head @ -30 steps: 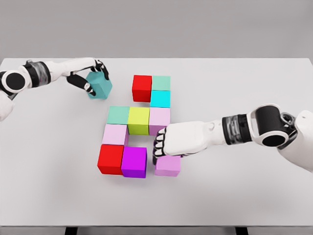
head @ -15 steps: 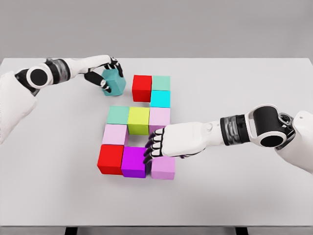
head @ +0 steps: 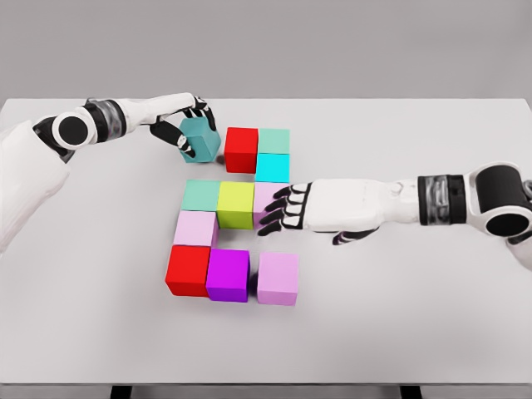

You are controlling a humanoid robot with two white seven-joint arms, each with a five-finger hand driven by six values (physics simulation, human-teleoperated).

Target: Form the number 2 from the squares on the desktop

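White table (head: 432,332) fills most of the frame. Left hand (head: 184,125), upper left of centre, fingers curled around a teal cube (head: 200,138), which sits tilted, just left of a red cube (head: 242,150); cannot tell if the two touch. Right of that red cube, touching it, a mint cube (head: 274,140), and a cyan cube (head: 272,168) directly below the mint one.

Middle row, centre frame: mint-green cube (head: 201,195), yellow-green cube (head: 235,204), then a pale pink cube (head: 268,198) partly covered by the right hand. Below the mint-green one, a light pink cube (head: 195,228).

Bottom row: second red cube (head: 188,269), touching a purple cube (head: 228,274); a pink cube (head: 278,278) sits just right of purple, narrow gap or touching, hard to tell.

Right hand (head: 320,208), centre-right, arm coming in from the right edge, fingers (head: 276,209) spread and flat, holding nothing, hovering over the right end of the middle row, above the pink cube and apart from it.
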